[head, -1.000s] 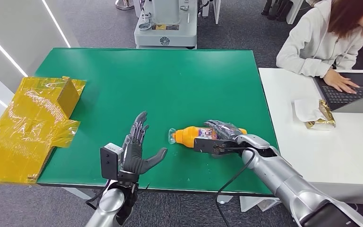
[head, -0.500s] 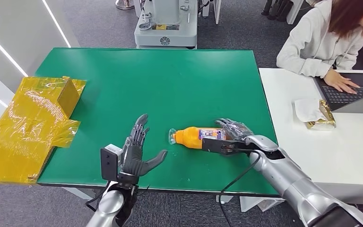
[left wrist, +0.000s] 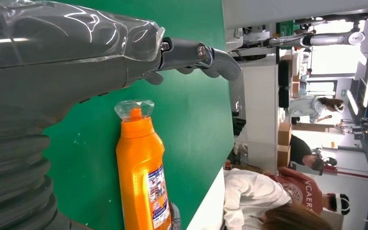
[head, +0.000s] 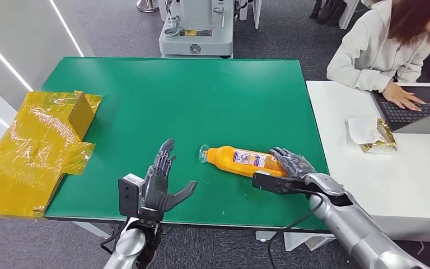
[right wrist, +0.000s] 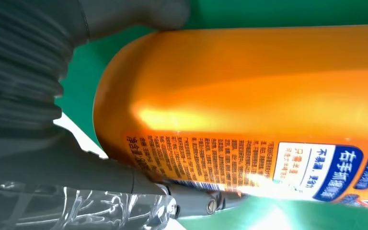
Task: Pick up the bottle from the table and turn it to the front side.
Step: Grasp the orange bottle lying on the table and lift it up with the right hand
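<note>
An orange bottle (head: 241,159) with a clear cap lies on its side on the green table (head: 201,95), cap toward my left hand and label facing up. My right hand (head: 291,165) sits at the bottle's base end, fingers closing over and around the base. In the right wrist view the bottle (right wrist: 249,96) lies between the thumb and a finger of that hand (right wrist: 24,96). My left hand (head: 161,182) hovers open near the table's front edge, a short way from the cap. The left wrist view shows the bottle (left wrist: 141,177) beyond that hand (left wrist: 52,57).
A yellow film-wrapped box (head: 39,145) overhangs the table's left edge. To the right, a white table (head: 381,185) holds a laptop (head: 420,112) and a foil packet (head: 378,137), with a person (head: 381,50) typing. A grey machine (head: 197,28) stands behind the green table.
My right hand has slid back from the bottle's middle to its base and begun closing its fingers. The bottle has rolled label-up and turned slightly. The left hand barely moved.
</note>
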{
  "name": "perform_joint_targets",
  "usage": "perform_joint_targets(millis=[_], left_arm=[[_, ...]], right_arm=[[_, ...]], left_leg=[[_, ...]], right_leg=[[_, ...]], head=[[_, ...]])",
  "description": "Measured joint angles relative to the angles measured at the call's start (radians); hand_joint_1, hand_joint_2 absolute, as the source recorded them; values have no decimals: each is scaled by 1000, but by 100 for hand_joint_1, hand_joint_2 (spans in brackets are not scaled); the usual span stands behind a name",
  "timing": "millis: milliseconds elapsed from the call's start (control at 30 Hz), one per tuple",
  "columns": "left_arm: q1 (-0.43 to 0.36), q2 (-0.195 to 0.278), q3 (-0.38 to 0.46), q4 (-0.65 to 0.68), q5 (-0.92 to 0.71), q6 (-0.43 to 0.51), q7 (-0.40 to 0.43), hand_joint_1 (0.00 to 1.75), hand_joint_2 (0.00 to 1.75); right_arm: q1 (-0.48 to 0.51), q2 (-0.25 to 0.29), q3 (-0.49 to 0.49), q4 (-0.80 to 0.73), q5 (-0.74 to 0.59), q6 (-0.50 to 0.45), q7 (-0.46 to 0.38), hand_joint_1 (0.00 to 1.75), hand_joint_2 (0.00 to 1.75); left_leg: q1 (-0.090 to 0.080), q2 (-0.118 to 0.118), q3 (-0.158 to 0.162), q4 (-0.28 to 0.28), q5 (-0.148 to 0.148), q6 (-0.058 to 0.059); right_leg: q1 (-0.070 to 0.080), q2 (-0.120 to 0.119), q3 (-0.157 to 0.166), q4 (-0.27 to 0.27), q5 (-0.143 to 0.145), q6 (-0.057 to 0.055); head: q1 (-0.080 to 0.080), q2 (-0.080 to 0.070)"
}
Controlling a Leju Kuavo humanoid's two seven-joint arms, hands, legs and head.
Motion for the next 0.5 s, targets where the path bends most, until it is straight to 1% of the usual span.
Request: perform_joint_targets(millis=[67,133,167,200,233,267,300,367,400,433,500], left_arm=[[2,0,0,-2,0,-1,0,0,175],[3,0,0,-4,0,-2,0,0,175],[3,0,0,-4,0,-2,0,0,175],[4,0,0,-4,0,-3,0,0,175],[5,0,1,-4,0,-3,0,0,175],[6,0,1,-4,0,-3,0,0,175],[8,0,2,-4,0,-4,0,0,175],[10,0,4,-4,0,-4,0,0,175],[11,0,5,-4,0,-4,0,0,175],[11,0,7,-4,0,-4,0,0,175],[11,0,9,-4,0,-5,0,0,175]], right_arm=[[12,0,-13,-12,3,-1,-1,140,175],[28,-1,-24,-24,5,-7,-1,112,175],[37,-1,-30,-31,6,-11,-1,103,175],[47,-1,-37,-39,8,-16,-1,94,175],[58,-1,-44,-49,13,-20,-1,94,175],[69,-1,-51,-58,18,-24,0,85,175],[78,-1,-58,-66,22,-26,0,67,175],[91,-1,-67,-78,25,-28,0,20,175],[95,-1,-70,-83,25,-28,1,6,175],[99,-1,-73,-87,26,-28,1,0,175],[104,-1,-79,-91,30,-26,-1,87,175]], left_leg=[[0,0,0,0,0,0],[0,0,0,0,0,0],[0,0,0,0,0,0],[0,0,0,0,0,0],[0,0,0,0,0,0],[0,0,0,0,0,0],[0,0,0,0,0,0],[0,0,0,0,0,0],[0,0,0,0,0,0],[0,0,0,0,0,0],[0,0,0,0,0,0]], right_leg=[[0,0,0,0,0,0],[0,0,0,0,0,0],[0,0,0,0,0,0],[0,0,0,0,0,0],[0,0,0,0,0,0],[0,0,0,0,0,0],[0,0,0,0,0,0],[0,0,0,0,0,0],[0,0,1,0,0,0],[0,0,1,0,0,0],[0,0,1,0,0,0]], head=[[0,0],[0,0],[0,0],[0,0],[0,0],[0,0],[0,0],[0,0],[0,0],[0,0],[0,0]])
